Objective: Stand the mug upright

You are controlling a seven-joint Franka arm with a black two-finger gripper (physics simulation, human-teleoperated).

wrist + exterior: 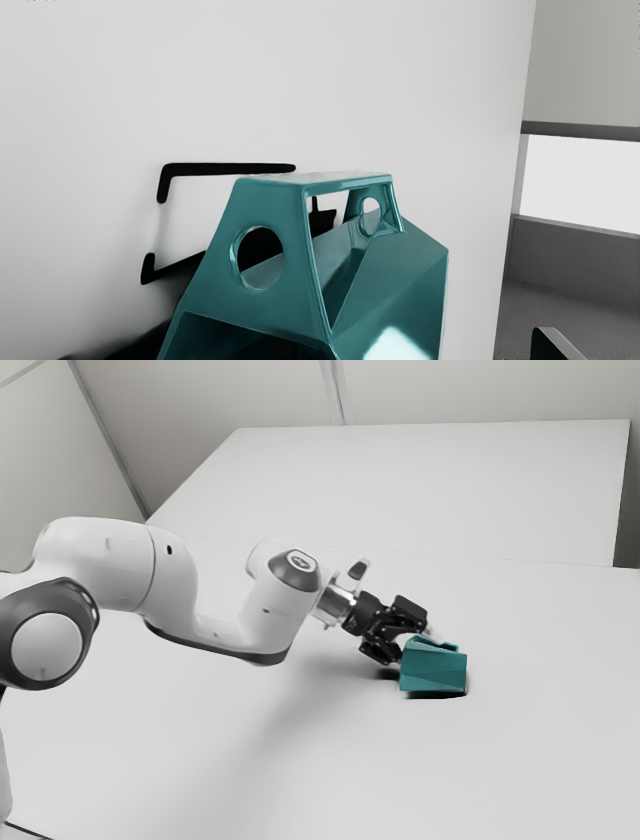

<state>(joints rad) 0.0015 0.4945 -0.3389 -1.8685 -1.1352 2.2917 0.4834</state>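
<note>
Nearest the camera in the exterior view, a white robot arm [125, 565], coming in from the exterior view's left. Beneath it, a broad pale counter [520, 760], with plain light walls [200, 400] behind and a soft arm shadow [290, 710] across the top. Past the counter's edge in the wrist view, a grey ledge [580, 250]. On the counter, at the arm's far end, a teal faceted mug [433, 670], on its side rather than upright. Long axis seemingly level, running roughly along the arm's reach; exact direction hard to tell. Uppermost on the mug, a handle-like frame [270, 200] with round holes. Toward the gripper side, a dark hollow [215, 332], possibly the mouth. Right at the mug, black jaws [414, 644], spread apart, with a gap between the mug and one fingertip [555, 345]; impossible to tell whether the other touches it. Smallest, a round emblem [299, 563] on the arm, too small to read.
</note>
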